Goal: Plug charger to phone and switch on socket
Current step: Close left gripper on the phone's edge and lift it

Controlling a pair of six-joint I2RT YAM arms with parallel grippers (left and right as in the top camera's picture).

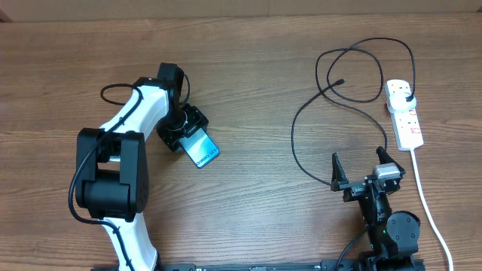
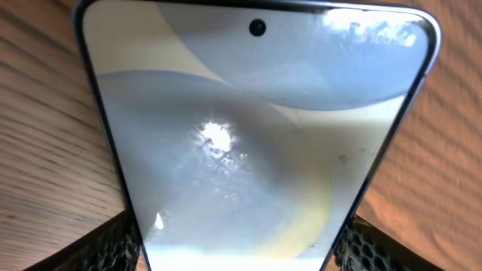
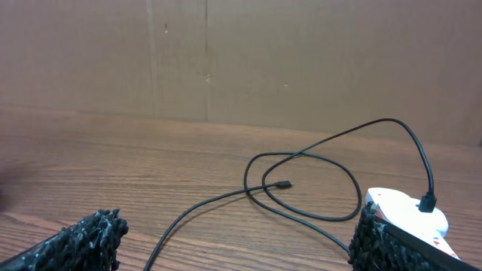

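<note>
Far left of the socket (image 1: 403,113), the left gripper's (image 1: 196,143) fingers (image 2: 113,245) flank the phone (image 1: 205,153). I cannot tell if they grip it, so it may slip. Just left of the socket, the charger's (image 3: 263,189) loops could snag the right gripper (image 1: 359,156), whose fingers are spread wide.

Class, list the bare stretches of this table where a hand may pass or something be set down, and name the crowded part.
Bare: the wide middle of the table between the phone and the charger loops; the far strip beyond the left arm. Crowded: the right side, with charger, socket and right gripper close together.
</note>
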